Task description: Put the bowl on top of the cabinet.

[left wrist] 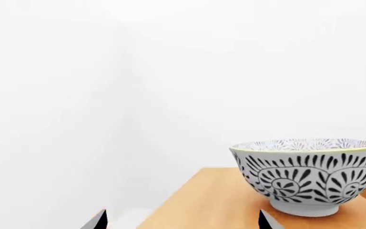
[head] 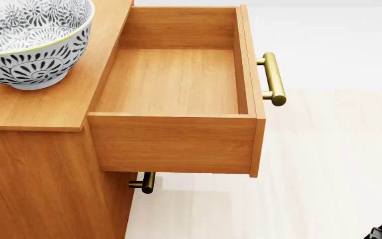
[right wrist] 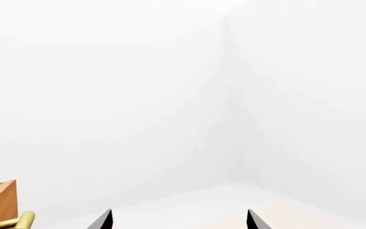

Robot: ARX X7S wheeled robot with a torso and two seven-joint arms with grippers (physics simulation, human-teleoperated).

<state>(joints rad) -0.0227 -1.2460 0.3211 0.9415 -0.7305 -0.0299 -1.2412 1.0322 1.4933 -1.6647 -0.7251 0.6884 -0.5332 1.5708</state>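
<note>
bowl (left wrist: 309, 177) upright on cabinet (head: 38, 107) top | left gripper (left wrist: 181, 220) near, spread, apart

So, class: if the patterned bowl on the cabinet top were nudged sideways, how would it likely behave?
The bowl looks rigid and glazed, so it would probably slide rather than flex. Its narrow foot under a wide rim suggests it might tip if pushed high. It sits near the cabinet top's edge, so it could fall.

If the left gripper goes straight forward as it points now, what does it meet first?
Probably nothing near: the bowl stands off to one side of the left gripper, and ahead lie only the cabinet top's corner and a blank wall. Depth is unclear.
</note>
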